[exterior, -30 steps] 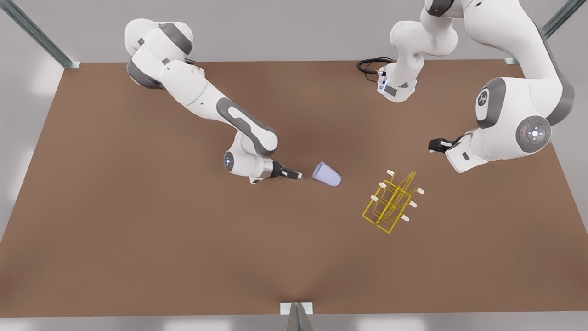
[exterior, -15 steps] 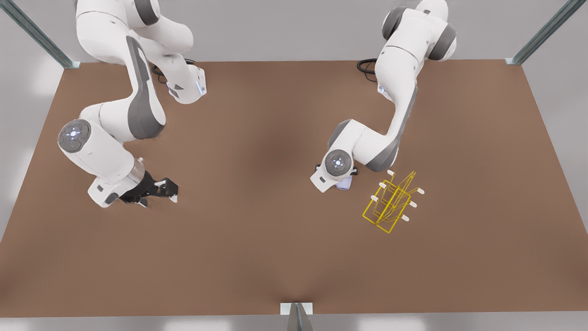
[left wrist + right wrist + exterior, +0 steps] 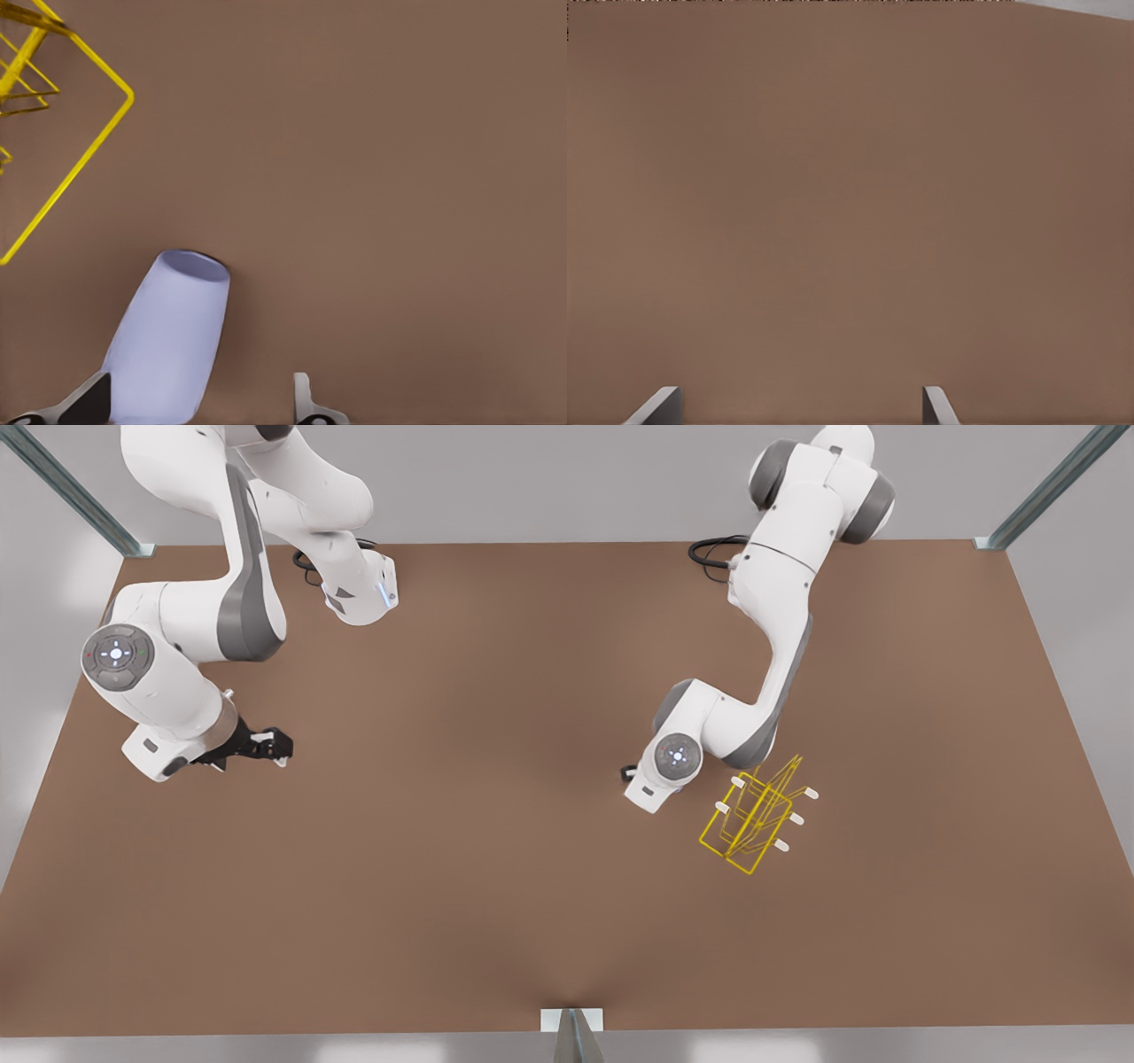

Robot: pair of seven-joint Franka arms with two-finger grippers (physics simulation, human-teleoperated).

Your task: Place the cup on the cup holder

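The left gripper [image 3: 199, 403] has slid closer to the cup holder [image 3: 753, 815]; its wide jaws straddle the cup [image 3: 168, 341], leaning against 1 finger. The right gripper [image 3: 266, 746], wide open, has retreated farther from both.

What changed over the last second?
The left gripper swung in over the cup, which now sits between its open fingers beside the cup holder. The right gripper pulled away from the cup toward the front view's left, open. The holder stayed put.
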